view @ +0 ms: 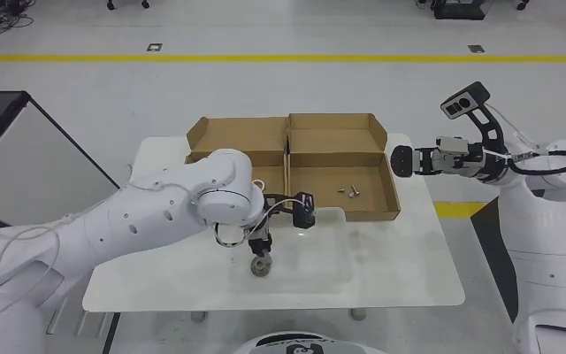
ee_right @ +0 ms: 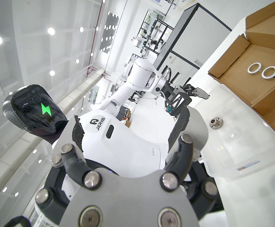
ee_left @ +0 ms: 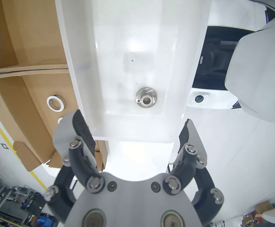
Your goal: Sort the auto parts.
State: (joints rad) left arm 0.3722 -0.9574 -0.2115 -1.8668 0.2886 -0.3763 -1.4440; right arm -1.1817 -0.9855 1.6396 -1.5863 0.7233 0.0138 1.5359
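Seen from above, the flange [view: 260, 265] lies in the tray [view: 318, 252], at six o'clock from the boxes [view: 336, 142]. The left wrist view has the left hand [ee_left: 132, 125] wide open and empty; closing off-centre could skid the flange. The right wrist view has the right hand [ee_right: 131, 129] open, empty.

I work at a white table [view: 398, 257] on a pale, glossy floor [view: 265, 88], where a yellow line [view: 265, 58] runs across beyond the table. A dark-framed panel [view: 44, 168] stands beside one end of the table. Above me, round lights [ee_right: 51, 31] dot a white gridded ceiling [ee_right: 64, 17], and a red pipe [ee_right: 96, 32] runs along it.
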